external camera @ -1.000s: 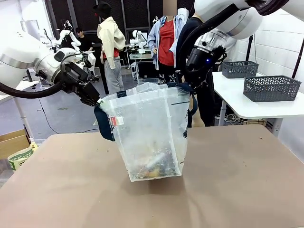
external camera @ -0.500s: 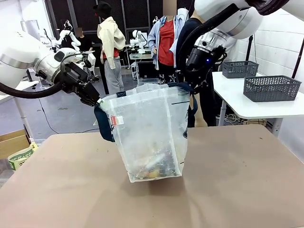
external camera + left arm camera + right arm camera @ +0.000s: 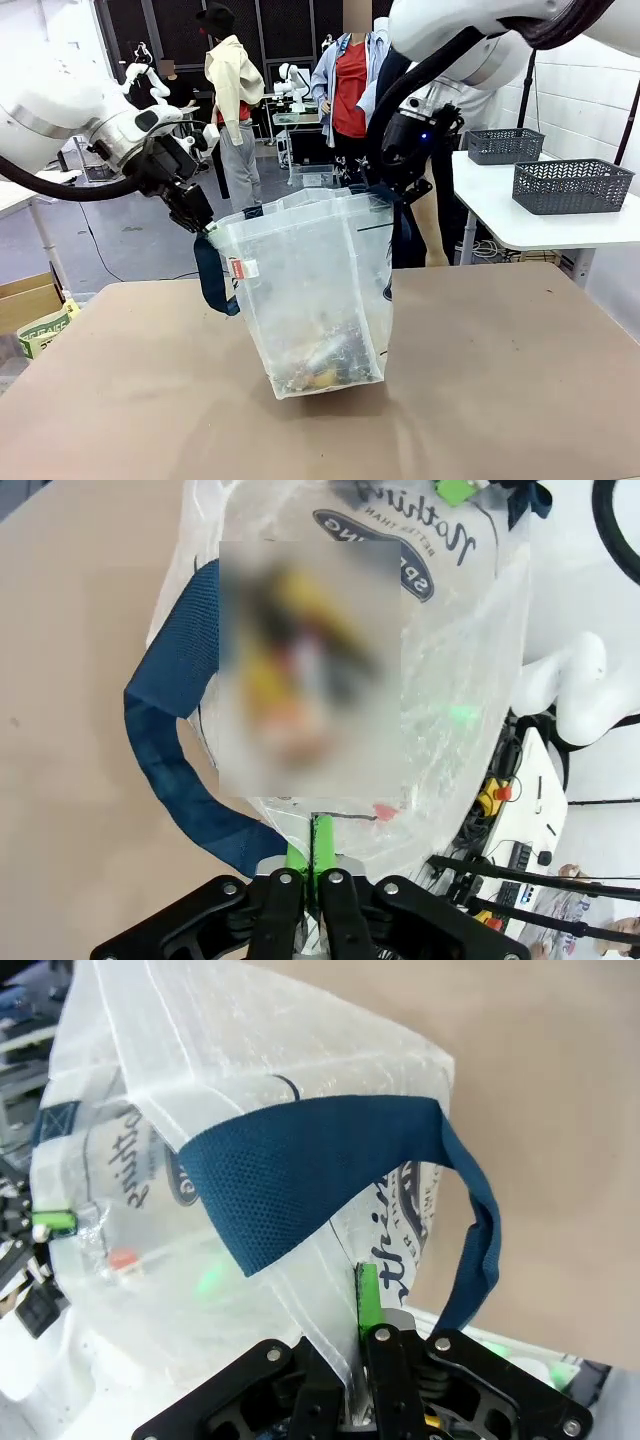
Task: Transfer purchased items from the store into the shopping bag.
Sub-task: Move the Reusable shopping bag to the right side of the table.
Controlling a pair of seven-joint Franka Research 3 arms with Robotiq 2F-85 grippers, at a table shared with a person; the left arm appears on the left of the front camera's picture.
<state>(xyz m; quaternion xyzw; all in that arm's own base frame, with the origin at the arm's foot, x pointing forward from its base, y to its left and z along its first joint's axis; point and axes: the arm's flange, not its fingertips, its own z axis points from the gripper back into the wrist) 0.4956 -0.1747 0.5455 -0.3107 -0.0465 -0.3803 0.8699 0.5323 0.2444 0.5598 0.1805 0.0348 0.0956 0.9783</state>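
Note:
The shopping bag [image 3: 310, 290], a clear plastic tote with navy straps, hangs upright with its base at the brown table. My left gripper [image 3: 205, 228] is shut on the bag's left rim; in the left wrist view its green pads [image 3: 308, 855] pinch the plastic edge beside a navy strap [image 3: 170, 770]. My right gripper [image 3: 385, 190] is shut on the right rim; the right wrist view shows it [image 3: 362, 1305] clamping the plastic under the other strap [image 3: 320, 1175]. Several purchased items [image 3: 320, 365] lie in a heap at the bag's bottom.
Two dark grey lattice baskets [image 3: 572, 185] [image 3: 505, 145] stand on a white side table [image 3: 540, 230] at the right; I cannot tell whether either is the store. A cardboard box [image 3: 30, 310] sits on the floor at the left. A person stands behind the bag.
Both arms have shifted a little downward, and the bag has moved with them, slightly lower in the picture. Both grips are unchanged.

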